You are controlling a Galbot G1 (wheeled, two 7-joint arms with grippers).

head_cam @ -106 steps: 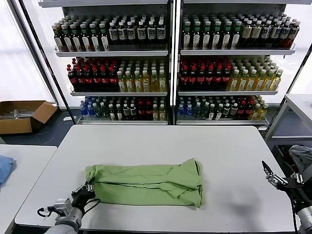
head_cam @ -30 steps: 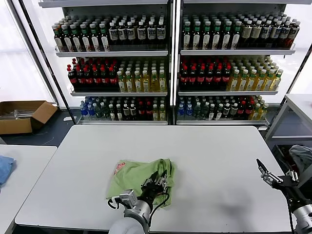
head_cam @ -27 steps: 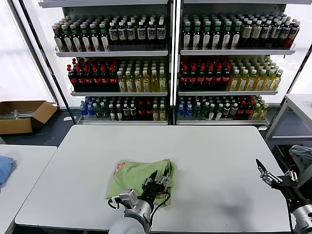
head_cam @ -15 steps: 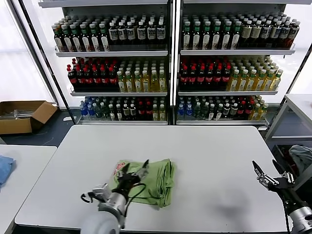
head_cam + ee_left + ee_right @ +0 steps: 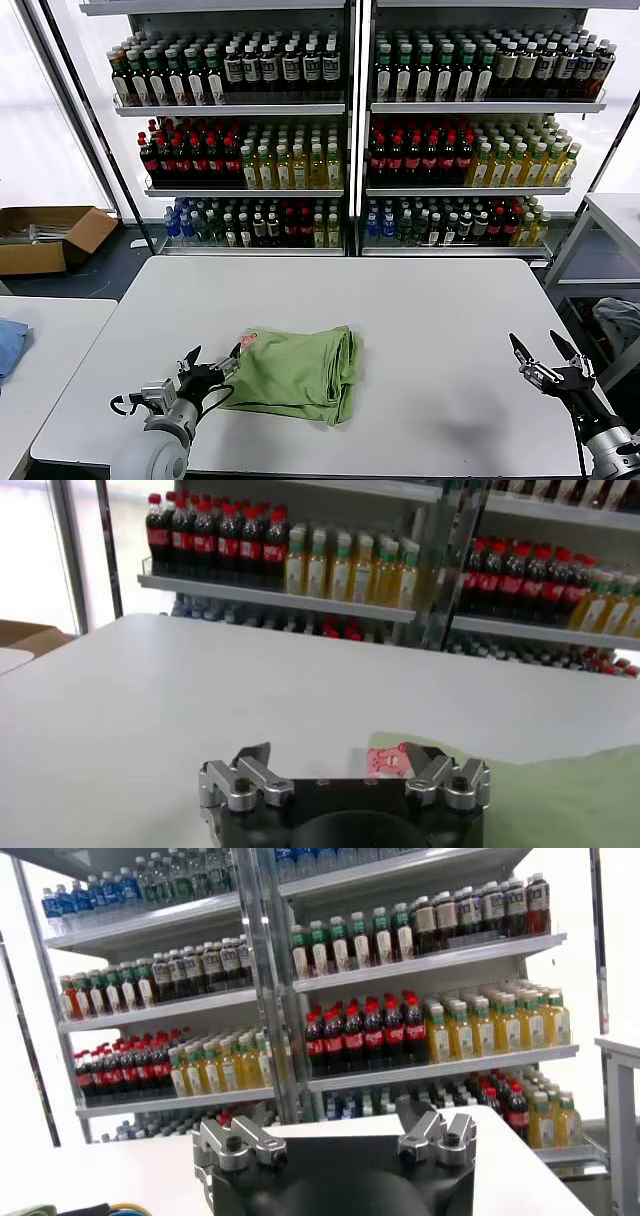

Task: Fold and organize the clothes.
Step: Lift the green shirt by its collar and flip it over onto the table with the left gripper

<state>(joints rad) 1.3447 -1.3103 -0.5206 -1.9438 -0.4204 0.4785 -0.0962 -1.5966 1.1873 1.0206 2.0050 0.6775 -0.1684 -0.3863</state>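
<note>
One folded green shirt [image 5: 295,373], one white table [image 5: 430,330], two hands, one cardboard box [image 5: 45,238].

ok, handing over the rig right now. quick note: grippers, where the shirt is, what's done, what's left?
Left gripper: open, empty, just off the left edge of the shirt, low over the table.
Right gripper: open, empty, waiting at the table's right edge, well clear of the shirt.
Shirt: a compact green bundle near the table's front, left of centre, with the red-and-white print showing at its left corner.
Done: shirt is folded over and free of both grippers.
Left: layers at the right edge look uneven; probably tidy it or fold once more.
</note>
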